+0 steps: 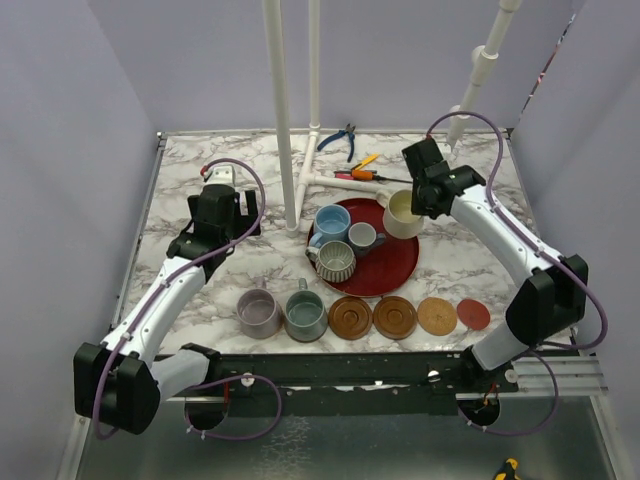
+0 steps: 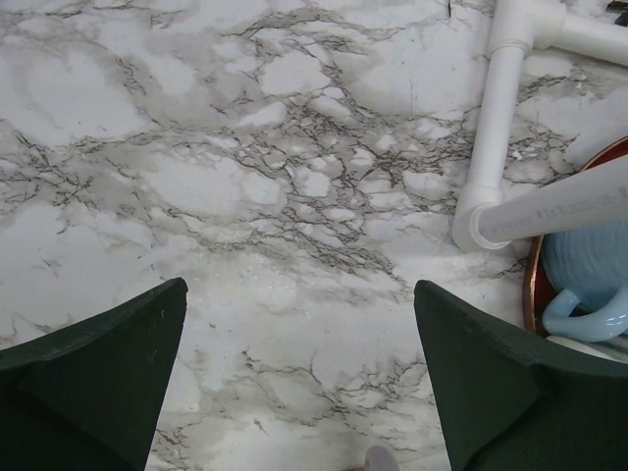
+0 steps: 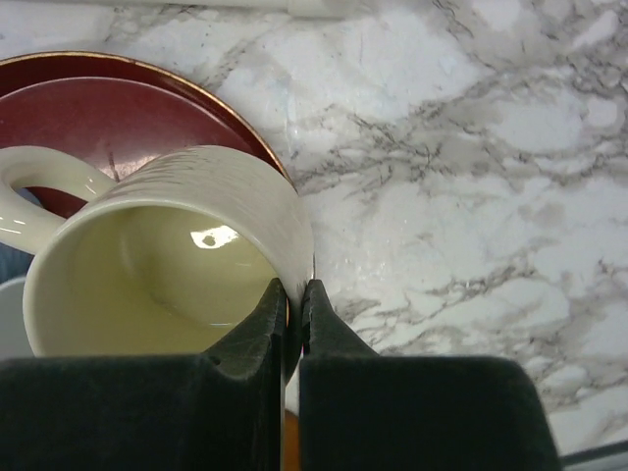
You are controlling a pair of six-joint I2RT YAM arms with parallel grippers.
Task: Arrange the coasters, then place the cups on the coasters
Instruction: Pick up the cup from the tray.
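My right gripper is shut on the wall of the cream-yellow cup, one finger inside and one outside, at the back right rim of the red tray. Light blue, small pale grey and ribbed grey-beige cups stand on the tray. In a front row stand the lavender cup and grey-green cup, then two bare brown coasters, a tan one and a reddish one. My left gripper hangs open over bare marble.
A white pipe frame rises behind the tray. Pliers and screwdrivers lie at the back. The left wrist view shows the blue cup and tray rim at its right edge.
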